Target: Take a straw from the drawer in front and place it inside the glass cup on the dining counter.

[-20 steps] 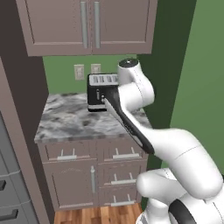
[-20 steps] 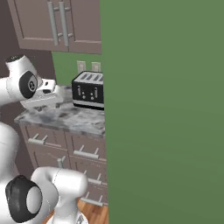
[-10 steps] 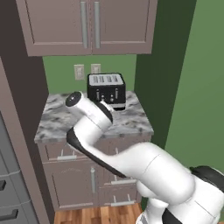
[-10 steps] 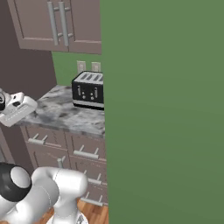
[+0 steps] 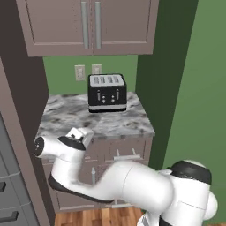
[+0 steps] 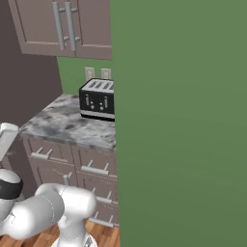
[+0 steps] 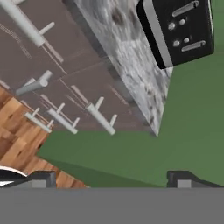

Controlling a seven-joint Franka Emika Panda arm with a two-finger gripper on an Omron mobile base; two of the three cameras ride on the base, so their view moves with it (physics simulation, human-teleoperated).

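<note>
We're at the very start: the arm (image 5: pixel 110 185) is swung low and out to the left in front of the cabinet, and the drawer (image 5: pixel 128 152) under the small bench (image 5: pixel 101 121) is shut, its bar handle (image 5: pixel 126 156) untouched. So the step in hand looks like the approach to the drawer. The straw is presumably inside it, hidden behind the closed front; I can't place it beyond that.

The end effector (image 7: pixel 111 177) has its fingertips (image 7: pixel 41 177) spread fully apart, nothing between them, touching nothing. From the hand, the view is rolled, looking across the drawer fronts and the black toaster (image 7: pixel 179 30).

Next move, as I judge it: bring the hand square to the handle, close on the bar and pull straight out.
</note>
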